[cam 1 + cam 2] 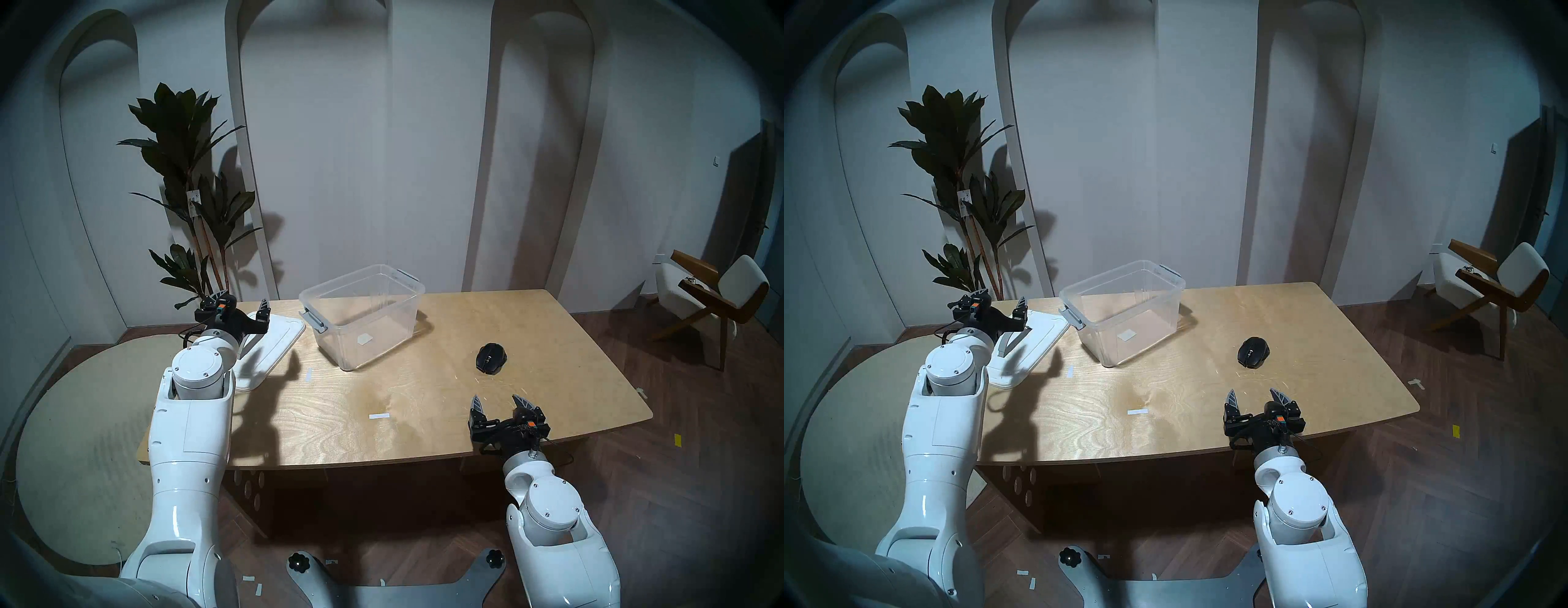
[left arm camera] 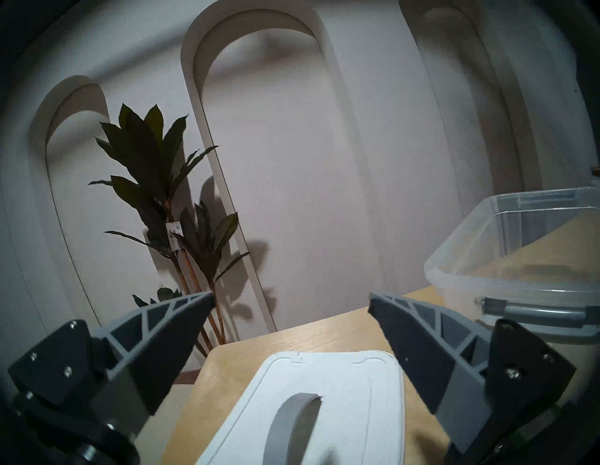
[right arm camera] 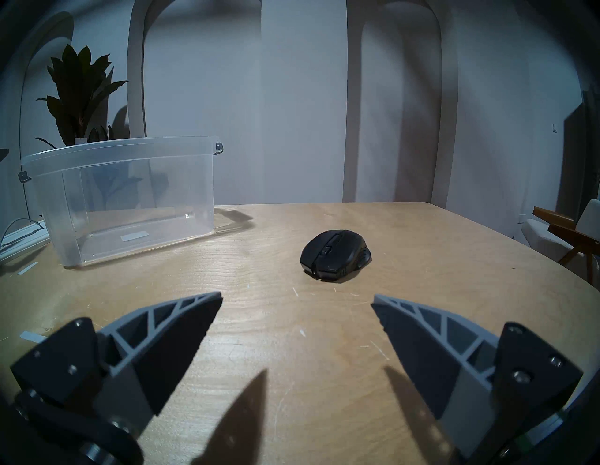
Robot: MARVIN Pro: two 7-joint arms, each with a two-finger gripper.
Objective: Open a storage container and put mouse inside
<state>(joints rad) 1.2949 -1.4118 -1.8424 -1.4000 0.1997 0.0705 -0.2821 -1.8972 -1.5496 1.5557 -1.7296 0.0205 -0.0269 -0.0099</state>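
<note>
The clear storage container (image 1: 373,339) stands open and empty at the table's back middle, with grey latches on its ends. Its white lid (image 1: 275,344) with a grey arched handle (image 2: 292,422) lies flat on the table to the container's left. My left gripper (image 1: 243,298) is open and empty well above the lid. The black mouse (image 1: 491,358) sits on the table to the right of the container. My right gripper (image 1: 497,400) is open and empty, low over the table, a short way in front of the mouse (image 3: 336,254).
The wooden table (image 1: 424,424) has small white tape strips (image 1: 379,415) on it. A tall potted plant (image 1: 191,191) stands behind the table's back left corner. A wooden chair (image 1: 717,297) stands on the floor at the far right.
</note>
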